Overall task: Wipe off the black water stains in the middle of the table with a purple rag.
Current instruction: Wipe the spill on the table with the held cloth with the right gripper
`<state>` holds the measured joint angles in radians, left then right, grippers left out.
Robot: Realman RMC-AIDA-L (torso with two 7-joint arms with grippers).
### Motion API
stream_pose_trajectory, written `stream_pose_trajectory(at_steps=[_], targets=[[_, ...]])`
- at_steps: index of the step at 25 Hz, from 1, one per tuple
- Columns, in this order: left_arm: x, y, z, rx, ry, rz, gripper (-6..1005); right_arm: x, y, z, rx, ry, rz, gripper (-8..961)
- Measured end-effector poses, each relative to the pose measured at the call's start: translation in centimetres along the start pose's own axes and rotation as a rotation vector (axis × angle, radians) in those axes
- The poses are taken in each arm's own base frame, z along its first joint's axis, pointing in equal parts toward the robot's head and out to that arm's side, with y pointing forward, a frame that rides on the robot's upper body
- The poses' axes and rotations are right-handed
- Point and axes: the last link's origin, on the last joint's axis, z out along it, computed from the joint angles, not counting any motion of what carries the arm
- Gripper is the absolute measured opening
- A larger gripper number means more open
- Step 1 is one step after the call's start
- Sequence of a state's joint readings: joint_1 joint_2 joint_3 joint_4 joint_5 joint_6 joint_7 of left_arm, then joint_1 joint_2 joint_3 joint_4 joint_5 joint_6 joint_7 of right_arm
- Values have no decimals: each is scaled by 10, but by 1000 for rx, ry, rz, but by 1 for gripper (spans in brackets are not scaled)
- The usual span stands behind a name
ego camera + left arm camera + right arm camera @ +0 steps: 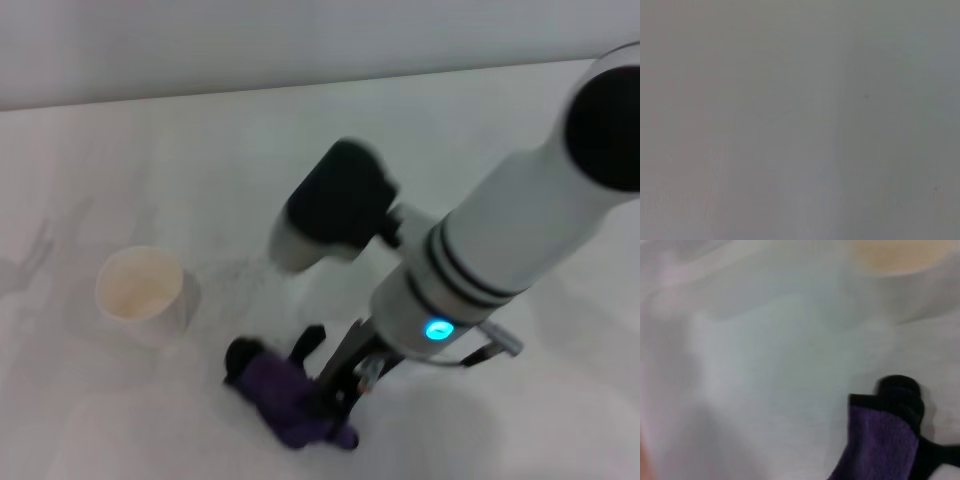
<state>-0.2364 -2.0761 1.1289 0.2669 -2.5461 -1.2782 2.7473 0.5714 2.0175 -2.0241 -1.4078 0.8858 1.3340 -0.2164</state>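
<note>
The right arm reaches down over the white counter (pixel 120 140) from the 2 o'clock side of the head view, a blue light lit on its wrist. Its right claw (pixel 335 385) is clenched on the purple rag (pixel 290 398), which lies bunched on the counter at about 6 o'clock. In the right wrist view the purple rag (pixel 880 445) shows its black border (one corner rolled into a dark knob). A white paper cup (pixel 143 292) stands upright at roughly 9 o'clock of the rag, near it but apart. The black water stains cannot be made out in any view. The left claw is out of sight; its wrist camera shows only plain grey surface.
</note>
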Motion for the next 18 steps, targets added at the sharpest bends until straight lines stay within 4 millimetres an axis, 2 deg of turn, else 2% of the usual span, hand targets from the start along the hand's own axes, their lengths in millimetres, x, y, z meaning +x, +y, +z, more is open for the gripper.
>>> stream_pose_trajectory(at_steps=[4,12,18], targets=[[-1,-1,-2,7,-4,-2,892,11,-30,-17,88,-25,99,106],[-2,-2,-4,14,-8,-2,892,63,-104,-62,341,19,337,106],[-3,-2,-1,16,-18,-5,893,96,-138,-93,429,-16,453,111]])
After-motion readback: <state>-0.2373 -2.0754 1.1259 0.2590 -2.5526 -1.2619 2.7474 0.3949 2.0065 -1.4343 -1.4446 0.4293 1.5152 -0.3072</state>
